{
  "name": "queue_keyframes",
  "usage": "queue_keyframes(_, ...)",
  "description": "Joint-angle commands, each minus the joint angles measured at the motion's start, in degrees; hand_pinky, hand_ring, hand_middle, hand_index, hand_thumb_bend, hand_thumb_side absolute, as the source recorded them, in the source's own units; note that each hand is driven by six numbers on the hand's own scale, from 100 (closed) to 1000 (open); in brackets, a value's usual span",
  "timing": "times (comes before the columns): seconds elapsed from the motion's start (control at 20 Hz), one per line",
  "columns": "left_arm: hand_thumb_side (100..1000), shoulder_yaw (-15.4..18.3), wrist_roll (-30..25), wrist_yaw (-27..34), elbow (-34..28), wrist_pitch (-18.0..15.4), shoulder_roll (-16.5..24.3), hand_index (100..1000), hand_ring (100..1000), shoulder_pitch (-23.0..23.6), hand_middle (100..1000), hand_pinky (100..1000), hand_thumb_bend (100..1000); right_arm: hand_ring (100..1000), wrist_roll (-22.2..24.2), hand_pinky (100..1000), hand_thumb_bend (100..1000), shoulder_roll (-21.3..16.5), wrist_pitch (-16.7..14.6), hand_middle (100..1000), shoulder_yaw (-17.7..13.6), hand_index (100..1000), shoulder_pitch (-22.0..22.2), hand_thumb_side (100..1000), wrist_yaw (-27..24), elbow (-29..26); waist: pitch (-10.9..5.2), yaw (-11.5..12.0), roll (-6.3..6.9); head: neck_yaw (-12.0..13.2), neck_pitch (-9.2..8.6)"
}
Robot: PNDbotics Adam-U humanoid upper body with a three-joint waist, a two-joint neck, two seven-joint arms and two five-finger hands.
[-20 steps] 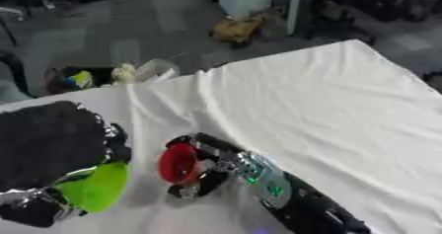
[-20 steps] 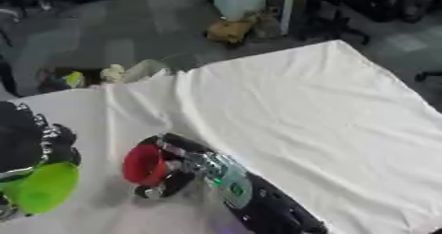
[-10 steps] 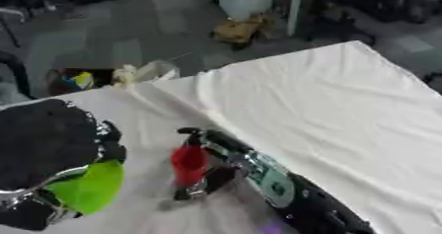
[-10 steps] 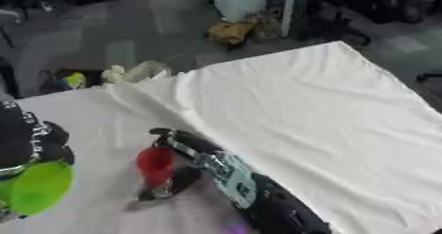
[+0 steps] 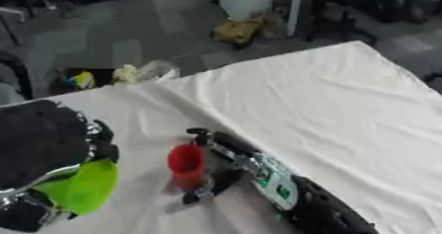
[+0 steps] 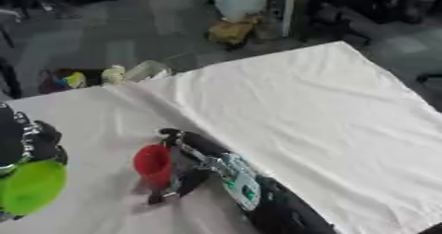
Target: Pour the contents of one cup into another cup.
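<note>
Two cups, red cup [image 5: 186, 165] upright (by right hand [image 5: 216, 171]), green cup [image 5: 82, 188] tilted

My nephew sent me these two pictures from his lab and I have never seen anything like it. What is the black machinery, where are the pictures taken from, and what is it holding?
Both pictures come from a pair of cameras in a humanoid robot's head, looking down at its own arms, so they show nearly the same scene. The black and silver limb entering from the lower right is its right arm, ending in the right hand, whose fingers and thumb stand open round a red cup that stands about upright. At the lower left, the left hand holds a green cup, tipped so its inside faces the camera. Under them lies a table covered with a wrinkled white cloth. The floor behind holds blurred clutter I cannot identify.
</note>
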Motion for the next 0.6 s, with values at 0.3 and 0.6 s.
queue_keyframes(0.3,184,7.87,5.99,10.70,-4.10,7.47,2.80,624,100,4.34,332,127,100,1000,-2.56,917,861,-3.99,1.16,509,-2.19,706,-0.07,622,-2.38,-4.81,-1.62,0.21,-0.69,-0.21,0.09)
queue_keyframes(0.6,231,13.28,15.18,20.46,-4.19,14.29,3.28,624,100,9.80,329,126,100,1000,-4.14,917,863,-5.90,2.49,513,-3.81,713,1.27,645,-2.49,-6.49,-1.99,0.04,-1.33,-0.31,0.20)
